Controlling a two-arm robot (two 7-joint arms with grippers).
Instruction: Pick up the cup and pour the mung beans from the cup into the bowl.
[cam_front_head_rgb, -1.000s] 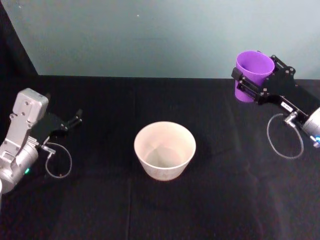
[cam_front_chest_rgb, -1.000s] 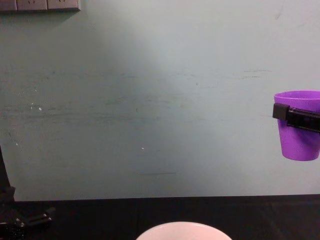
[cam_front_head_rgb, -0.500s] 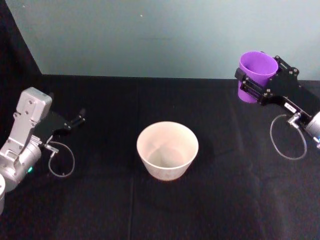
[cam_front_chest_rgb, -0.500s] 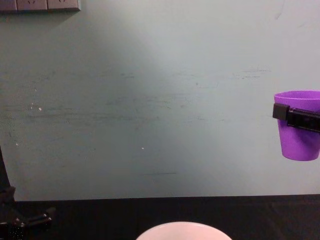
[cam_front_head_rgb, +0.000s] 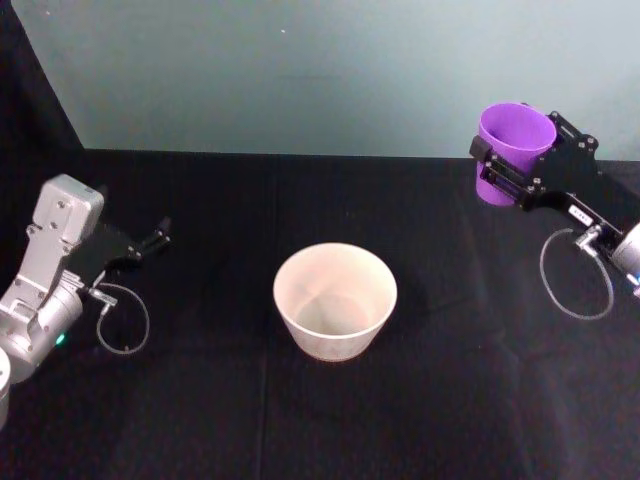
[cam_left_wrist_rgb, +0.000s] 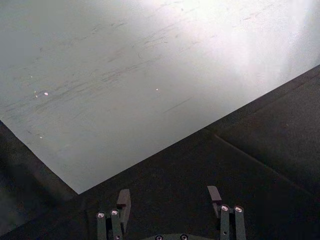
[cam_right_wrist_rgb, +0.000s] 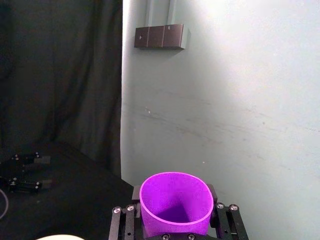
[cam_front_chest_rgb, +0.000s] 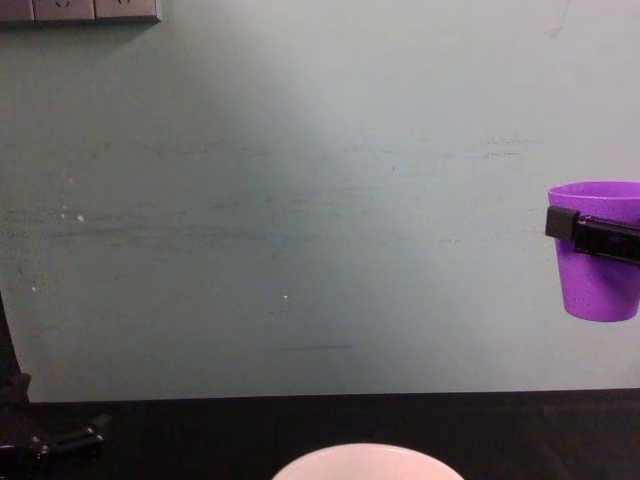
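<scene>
Cup (cam_front_head_rgb: 512, 128) upright in right gripper (cam_front_head_rgb: 526, 153), well clear of bowl (cam_front_head_rgb: 336, 336).

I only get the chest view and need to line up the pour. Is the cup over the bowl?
Observer: No. In the head view the cup, upright in the right gripper, hangs well to the right of the bowl and farther back.
Operator: Any beans in the bowl?
Observer: None; its inside looks bare.
Operator: And the left gripper?
Observer: The left gripper is open and parked at the table's left.
</scene>
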